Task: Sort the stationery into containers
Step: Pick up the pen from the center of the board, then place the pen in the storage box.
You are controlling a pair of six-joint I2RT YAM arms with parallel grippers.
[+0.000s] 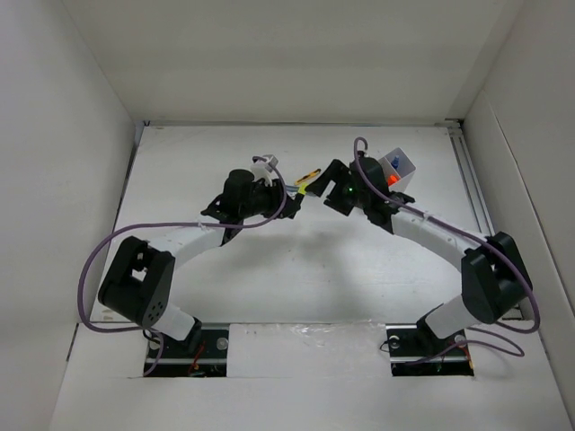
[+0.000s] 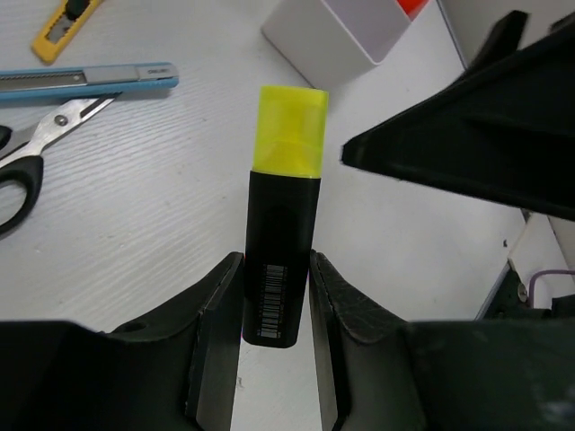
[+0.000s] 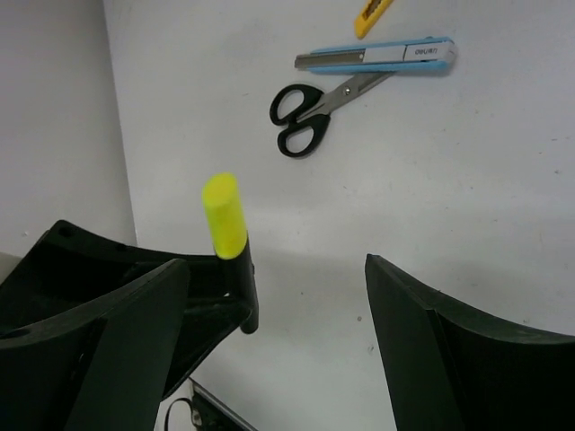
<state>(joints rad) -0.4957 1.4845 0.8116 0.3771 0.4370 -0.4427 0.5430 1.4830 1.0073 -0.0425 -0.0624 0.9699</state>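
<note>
A white surface (image 1: 296,269), walled on its left, back and right sides, carries two arms that reach inward from the near edge and meet near its middle. A broad stretch of the surface lies open between the arm bases and the two grippers. The left gripper (image 2: 276,269) has its jaws clamped on the black barrel of one yellow-capped marker (image 2: 280,224), cap pointing away from the wrist toward the box. The right gripper (image 3: 277,268) hangs just beside it with its jaws spread wide, nothing between them. One white box (image 2: 319,49) sits toward the back right, apart from the right wall and close behind the right gripper. An orange-tipped item (image 1: 393,180) and a blue-topped item (image 1: 393,163) stand inside it; which compartments cannot be told. Left of the marker, three tools lie loose and close together on the surface: one pair of black-handled scissors (image 2: 58,119), one blue cutter (image 2: 90,79) and one yellow-black cutter (image 2: 63,22).
</note>
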